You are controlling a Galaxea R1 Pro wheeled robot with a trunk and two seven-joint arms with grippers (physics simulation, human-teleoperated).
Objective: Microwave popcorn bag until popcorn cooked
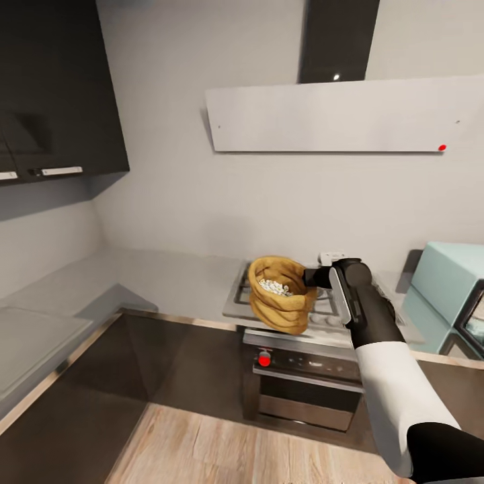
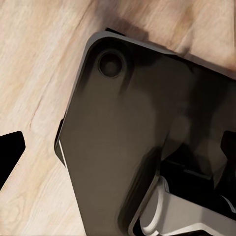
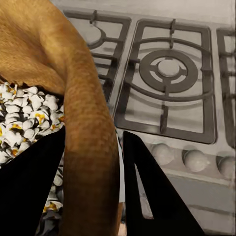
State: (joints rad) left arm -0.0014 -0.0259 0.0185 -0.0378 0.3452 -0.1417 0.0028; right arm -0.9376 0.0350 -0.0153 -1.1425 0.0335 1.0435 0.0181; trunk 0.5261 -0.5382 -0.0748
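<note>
The right tool holds the bag by its rim, one dark finger inside the mouth against the popcorn and the other outside, so the paper wall is pinched between them. This rim grip probably keeps the mouth up and the load level, so nothing spills while the bag is carried. The bag hangs in the air just ahead of the tool, above the front edge of the hob and the oven beneath it, touching neither as far as I can judge. It is tan, crumpled paper with soft ring-like folds and a rounded, sagging mouth; the wall looks thin and will likely buckle if squeezed harder. The popcorn inside is a heap of small whitish puffs with yellow flecks, which looks already popped. The hob beyond the tool is grey metal with dark cast grates and round burners, and pale knobs along its front. The microwave, a pale mint box with a dark-framed door, stands on the worktop off to the tool's right side, well apart from the bag. The left tool's state I cannot tell: its wrist camera looks down on wood-grain floor and a dark, smooth part of the robot.
</note>
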